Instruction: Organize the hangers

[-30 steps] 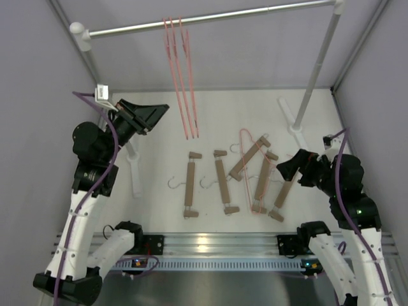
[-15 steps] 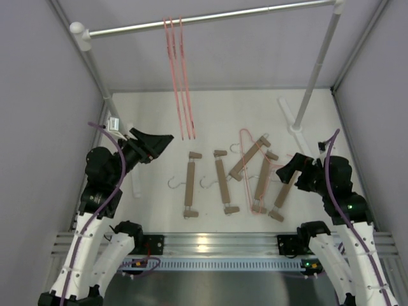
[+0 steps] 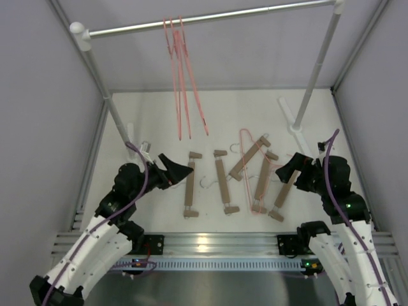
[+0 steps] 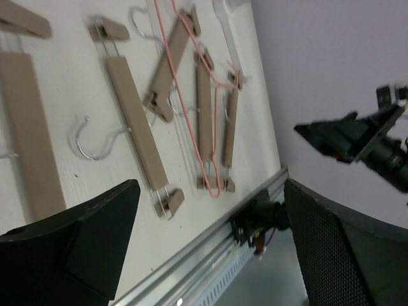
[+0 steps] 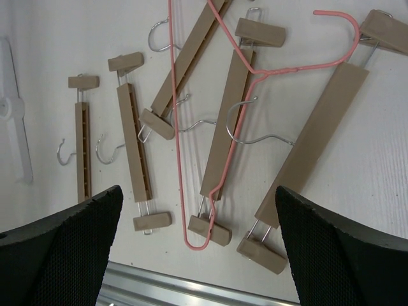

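Note:
Three pink hangers (image 3: 178,76) hang from the silver rail (image 3: 210,16), the right one swung out. A fourth pink hanger (image 3: 245,167) (image 5: 176,127) (image 4: 214,194) lies on the table across the tan wooden hangers. Five wooden hangers lie in a loose row, from the leftmost (image 3: 189,185) (image 4: 25,127) to the rightmost (image 3: 284,191) (image 5: 312,153). My left gripper (image 3: 182,171) (image 4: 210,248) hangs open and empty, above the table beside the leftmost wooden hanger. My right gripper (image 3: 290,169) (image 5: 197,248) is open and empty above the right wooden hangers.
White posts hold the rail; their feet (image 3: 290,115) rest on the table at the back right and at the left (image 3: 131,137). An aluminium mounting strip (image 3: 204,245) runs along the near edge. Grey walls close in both sides.
My left arm dropped from up near the rail toward the table, and its jaws opened. The hung pink hangers now swing. The right arm barely moved.

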Robot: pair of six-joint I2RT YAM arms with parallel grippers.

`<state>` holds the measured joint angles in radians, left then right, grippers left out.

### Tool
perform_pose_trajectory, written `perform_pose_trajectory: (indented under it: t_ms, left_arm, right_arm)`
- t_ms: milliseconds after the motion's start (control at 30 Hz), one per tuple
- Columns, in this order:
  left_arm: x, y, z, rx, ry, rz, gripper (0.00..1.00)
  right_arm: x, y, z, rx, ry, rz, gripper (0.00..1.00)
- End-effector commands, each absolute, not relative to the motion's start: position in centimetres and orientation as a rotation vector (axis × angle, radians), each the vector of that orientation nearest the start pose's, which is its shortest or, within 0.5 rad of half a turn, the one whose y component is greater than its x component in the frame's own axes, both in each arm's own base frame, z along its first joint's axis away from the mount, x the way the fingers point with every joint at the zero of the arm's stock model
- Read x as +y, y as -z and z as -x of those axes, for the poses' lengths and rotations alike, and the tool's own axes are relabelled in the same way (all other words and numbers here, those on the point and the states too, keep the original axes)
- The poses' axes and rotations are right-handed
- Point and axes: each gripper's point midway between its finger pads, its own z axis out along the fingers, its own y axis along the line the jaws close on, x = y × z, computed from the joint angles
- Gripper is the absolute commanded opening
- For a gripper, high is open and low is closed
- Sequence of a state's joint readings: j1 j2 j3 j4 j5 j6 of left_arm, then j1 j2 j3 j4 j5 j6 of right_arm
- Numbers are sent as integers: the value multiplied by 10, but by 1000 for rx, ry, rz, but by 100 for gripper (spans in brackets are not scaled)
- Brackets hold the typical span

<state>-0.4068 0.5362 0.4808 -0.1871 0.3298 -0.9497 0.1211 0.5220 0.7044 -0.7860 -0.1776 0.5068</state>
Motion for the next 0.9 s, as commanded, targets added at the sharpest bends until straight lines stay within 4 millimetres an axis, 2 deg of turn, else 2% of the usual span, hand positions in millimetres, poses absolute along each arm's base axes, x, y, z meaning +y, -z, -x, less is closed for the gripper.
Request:
perform_pose_trajectory:
  t_ms: [0,33,100,133,200,233,267,300,333,367,400,433,467,500,533,567,600,667,700,733,767,800,867]
  left_arm:
    - [-210,-197,-201,2011,1153,244,98]
    - [-226,-190,-194,2028,1121,207,97]
    - [-245,-183,-192,2036,1094,174,95]
    - [-262,-164,-185,2101,1045,130,93]
    - [-283,-162,-183,2107,1040,86,90]
    - [-300,-146,-176,2150,1013,32,87]
    - [-310,-153,-180,2129,998,30,85]
    - [-318,-150,-180,2135,970,1,83]
    - [-330,-133,-173,2178,921,-52,79]
    - [-335,-131,-175,2173,888,-60,78]
    - [-348,-140,-177,2156,894,-76,76]
    - [-356,-138,-172,2160,887,-103,75]
    - [-363,-126,-173,2181,853,-117,73]
    - [-368,-124,-173,2182,843,-130,73]
    - [-379,-131,-172,2169,864,-139,71]
    - [-385,-121,-171,2185,842,-157,69]
    - [-390,-120,-172,2179,827,-172,68]
    - [-407,-128,-168,2159,837,-206,67]
    - [-413,-120,-165,2158,798,-250,66]
    - [-424,-131,-166,2132,805,-259,65]
    - [-429,-131,-166,2124,782,-284,65]
    - [-431,-118,-164,2144,722,-317,64]
    - [-445,-125,-167,2125,712,-339,63]
  right_arm:
    - [74,-191,-206,2133,-552,-341,100]
    - [73,-191,-207,2133,-552,-344,100]
    - [73,-193,-207,2128,-552,-342,99]
    - [73,-193,-206,2128,-549,-344,99]
    - [72,-198,-206,2114,-549,-343,99]
    - [72,-199,-206,2111,-550,-339,100]
    - [73,-200,-205,2110,-551,-337,99]
    - [72,-204,-205,2103,-548,-335,99]
    - [72,-205,-204,2103,-546,-336,100]
    - [71,-206,-204,2098,-545,-334,99]
    - [71,-208,-204,2098,-545,-334,99]
    - [72,-209,-204,2097,-547,-333,99]
    - [71,-211,-203,2094,-547,-332,99]
    - [71,-212,-203,2090,-548,-331,99]
    - [72,-212,-202,2091,-548,-328,100]
    - [71,-213,-202,2089,-548,-331,100]
    - [71,-214,-202,2088,-546,-325,100]
    - [70,-214,-200,2089,-540,-327,99]
    - [70,-215,-200,2087,-537,-326,99]
    - [69,-216,-199,2088,-532,-328,99]
    - [68,-219,-199,2081,-525,-331,99]
    - [67,-220,-199,2078,-520,-335,100]
    - [63,-226,-197,2070,-502,-342,100]
